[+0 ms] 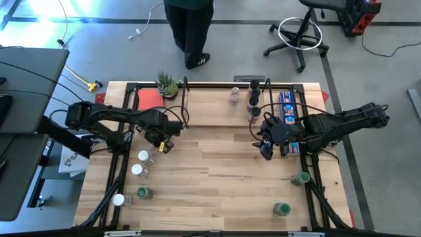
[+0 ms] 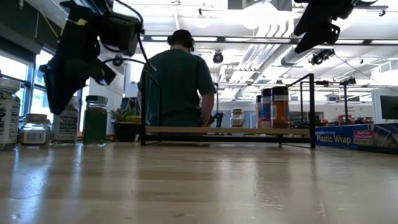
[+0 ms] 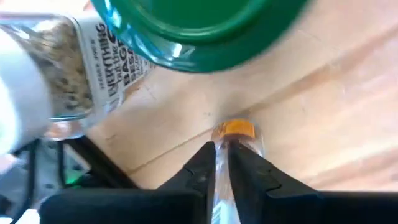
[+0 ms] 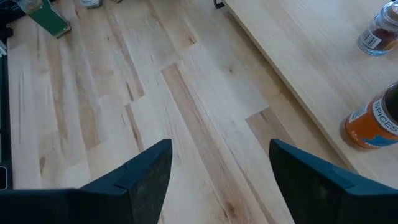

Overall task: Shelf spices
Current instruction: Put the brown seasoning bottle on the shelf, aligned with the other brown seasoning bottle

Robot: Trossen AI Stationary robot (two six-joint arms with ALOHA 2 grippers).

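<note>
My left gripper point(image 1: 162, 143) hangs over the table's left part, in front of the shelf's left end, nearly shut and empty above a slim clear jar with an orange end point(image 3: 234, 130). Close by stand a green-lidded jar point(image 3: 199, 25) and a seasoning jar with a printed label point(image 3: 81, 68). More spice jars point(image 1: 139, 163) stand on the table at the left. The light-wood shelf point(image 1: 210, 108) at the far edge carries jars point(image 1: 253, 99). My right gripper point(image 4: 217, 174) hovers open over bare wood before the shelf's right end. My left gripper holds nothing between its two fingers. The fingers point steeply down from above, and the jar is below them with the orange end showing past the fingertips. Whether that end touches the table, I cannot tell.
A long blue box point(image 1: 287, 110) lies at the shelf's right end and a small plant point(image 1: 168, 84) at its far left corner. Two green-lidded jars point(image 1: 300, 178) point(image 1: 281, 209) stand at the near right. A person point(image 2: 177, 81) stands beyond the far edge.
</note>
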